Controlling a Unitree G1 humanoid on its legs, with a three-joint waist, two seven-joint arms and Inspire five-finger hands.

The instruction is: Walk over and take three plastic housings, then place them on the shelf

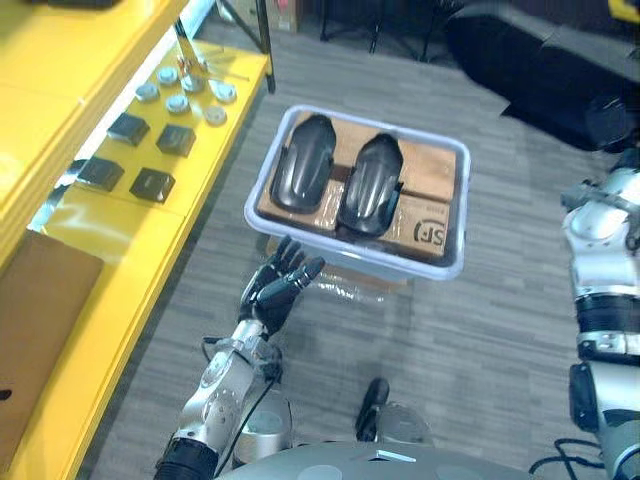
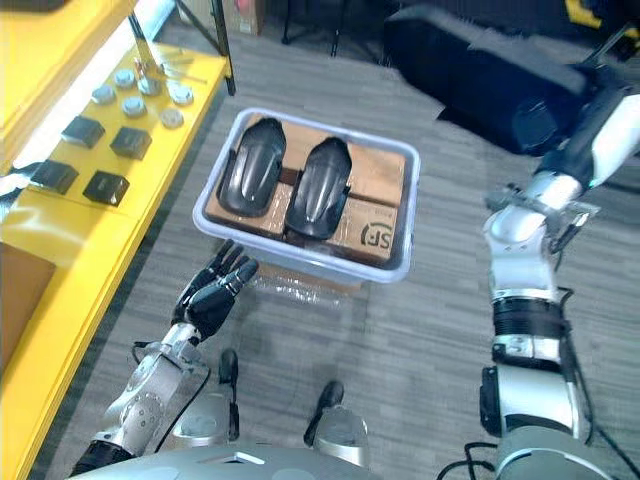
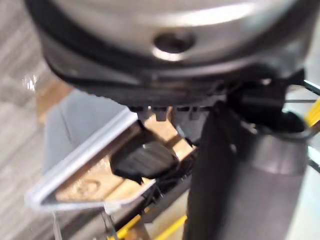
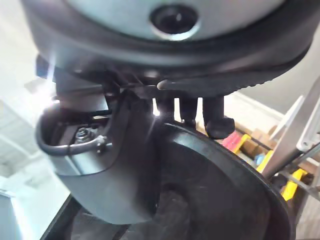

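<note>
- Since two black plastic housings, the left housing (image 1: 303, 162) and the right housing (image 1: 370, 183), lie side by side on cardboard (image 1: 430, 175) in the pale bin (image 1: 464, 210) on the floor, the step in hand looks like the pick-up, not the placing.
- The yellow shelf (image 1: 120, 260) runs along the robot's left, beside the bin. The part in view carries small black blocks (image 1: 152, 184) and round metal pieces (image 1: 178, 102), but no housing.
- The left hand (image 1: 278, 288) hovers just before the bin's near rim. Its fingers are straight and a little spread, it touches nothing and it holds nothing.
- The right hand (image 4: 110, 150) is raised well off to the right, away from the bin. In the right wrist view its fingers (image 4: 218, 120) hook over the rim of a large black curved shell. I take this for a third housing, the held housing (image 4: 215, 190), clasped between fingers and thumb.
- The next move, as I judge it, calls for the left hand to reach up to the right hand and the held housing. It should then close across the narrow width, because the glossy, domed shell may slip from a shallow hold.
- The rim stands between the hand and the left housing, so the hand must clear it before any reach there.
</note>
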